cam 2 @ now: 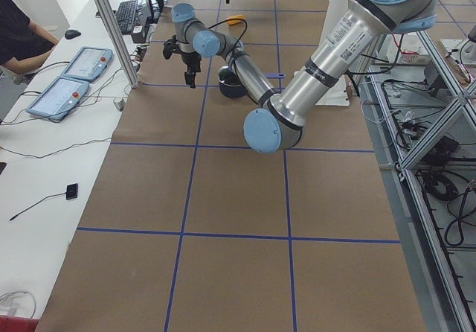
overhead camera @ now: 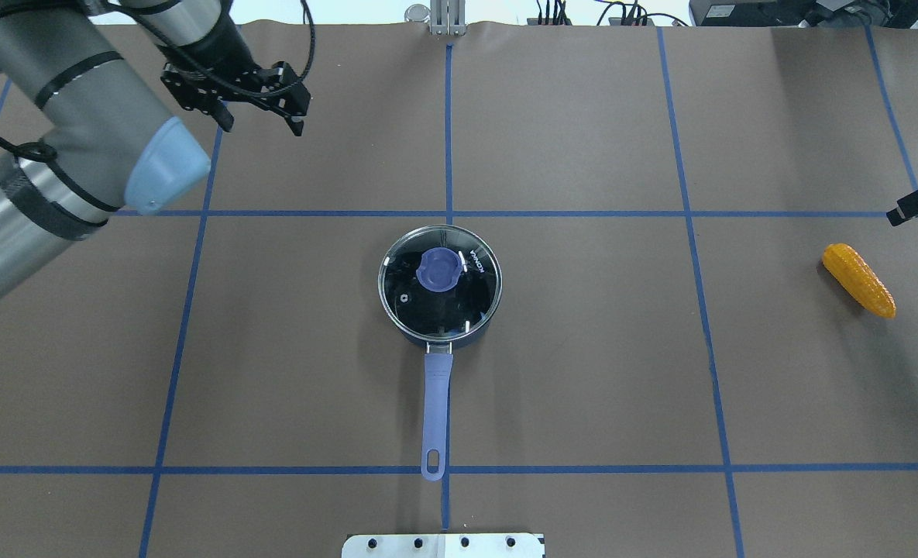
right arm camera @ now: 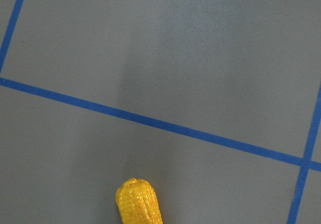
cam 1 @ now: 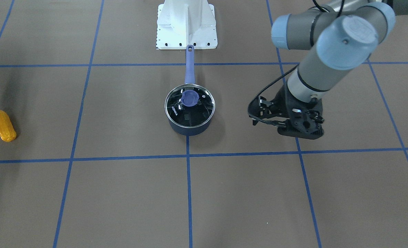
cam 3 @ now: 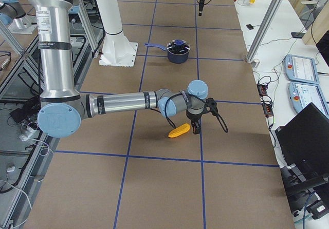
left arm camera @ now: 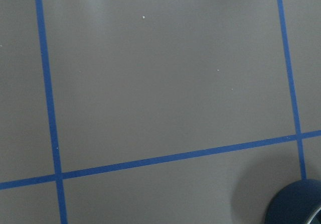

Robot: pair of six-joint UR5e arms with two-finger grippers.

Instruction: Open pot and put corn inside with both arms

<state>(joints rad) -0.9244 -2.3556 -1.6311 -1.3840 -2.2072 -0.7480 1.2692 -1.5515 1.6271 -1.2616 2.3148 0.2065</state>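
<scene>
The lid (overhead camera: 412,301) is on the pot (overhead camera: 436,403) mid-bench (overhead camera: 582,372). The corn (overhead camera: 857,280) lies flat, well off to the right. The left pincer (overhead camera: 263,116) hangs spread and empty, well apart from the pot. The right pincer (cam 3: 197,126) hovers just beside the corn; it is spread wide.

Likely risks:
- The small knob (overhead camera: 439,268) may slip from a shallow pinch.
- An off-centre lift may drag the pot.
- The round corn may roll if one finger lands first.
- The corn may arrive before the lid clears.
</scene>
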